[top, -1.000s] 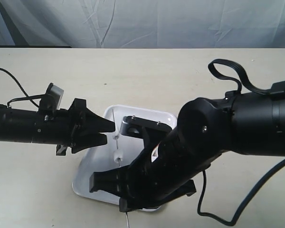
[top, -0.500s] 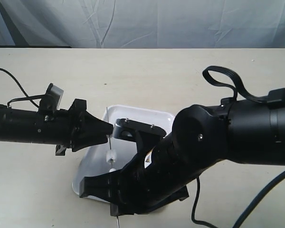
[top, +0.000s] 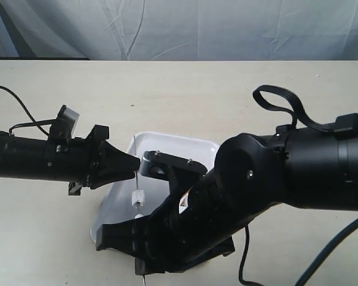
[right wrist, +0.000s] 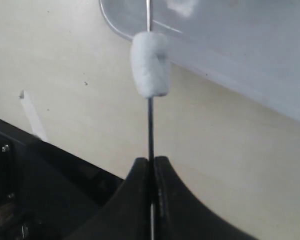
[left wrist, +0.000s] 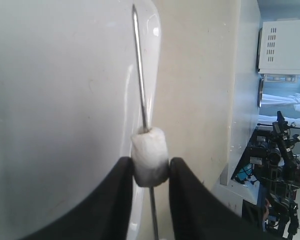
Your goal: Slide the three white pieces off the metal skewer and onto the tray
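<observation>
Left gripper (left wrist: 150, 164) reaches in level, fingers pinching a white piece (left wrist: 149, 147); right gripper (right wrist: 151, 161), arm bent low across, clamps the skewer (right wrist: 149, 125).

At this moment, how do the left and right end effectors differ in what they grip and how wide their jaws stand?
The left end effector pinches a white piece by its sides; the right end effector clamps the bare metal skewer. The left's jaws stand apart around the piece; the right's nearly meet. Both have dark tapered fingers.
</observation>
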Controlling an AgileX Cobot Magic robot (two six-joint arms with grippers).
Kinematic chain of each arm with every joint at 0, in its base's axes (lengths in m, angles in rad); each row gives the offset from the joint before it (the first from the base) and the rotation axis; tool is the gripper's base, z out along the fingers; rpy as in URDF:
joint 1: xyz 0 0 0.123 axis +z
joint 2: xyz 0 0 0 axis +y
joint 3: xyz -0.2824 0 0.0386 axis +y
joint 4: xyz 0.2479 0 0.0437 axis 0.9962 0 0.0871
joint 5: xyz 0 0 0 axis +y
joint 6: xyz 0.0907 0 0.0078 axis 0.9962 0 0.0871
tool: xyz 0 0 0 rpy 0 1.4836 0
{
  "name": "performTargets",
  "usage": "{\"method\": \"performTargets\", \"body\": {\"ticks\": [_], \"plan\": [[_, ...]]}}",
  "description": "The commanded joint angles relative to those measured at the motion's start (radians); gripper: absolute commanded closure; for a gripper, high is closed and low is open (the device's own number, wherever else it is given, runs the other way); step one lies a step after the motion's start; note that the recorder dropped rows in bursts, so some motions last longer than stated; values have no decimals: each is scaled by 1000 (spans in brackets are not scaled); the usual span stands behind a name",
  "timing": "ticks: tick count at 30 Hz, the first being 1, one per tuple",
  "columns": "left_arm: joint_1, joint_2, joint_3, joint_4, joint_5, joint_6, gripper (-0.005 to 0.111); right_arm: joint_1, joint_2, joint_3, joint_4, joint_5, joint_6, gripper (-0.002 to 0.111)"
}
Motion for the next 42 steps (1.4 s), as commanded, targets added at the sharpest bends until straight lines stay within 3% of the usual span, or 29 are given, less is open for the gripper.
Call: {"method": "performTargets", "body": {"ticks": [1, 13, 17, 20, 23, 28, 32, 39, 42], "plan": [[-2, 5, -2, -7, 3, 0, 84, 5, -9, 5, 6, 3, -4, 109], [-2, 5, -56, -7, -61, 0, 85, 5, -21, 5, 21, 161, -4, 109], [-2, 33, -114, -7, -116, -22, 85, 52, -40, 5, 21, 186, 38, 109], [-2, 76, -149, -7, -92, -53, 85, 66, -46, 5, -8, 232, 90, 109], [-2, 104, -153, -7, -42, -89, 85, 74, -74, 5, -184, 340, 241, 109], [-2, 109, -153, -7, -3, -112, 69, 74, -144, 5, -474, 371, 456, 109], [-11, 109, -153, 23, 86, -140, 67, 74, -128, 5, -492, 323, 496, 109], [-112, 109, -135, 13, 197, -136, 68, 72, -64, 5, -525, 221, 487, 109], [-112, 109, -135, 40, 197, -136, 68, 72, -28, 5, -544, 193, 489, 109]]}}
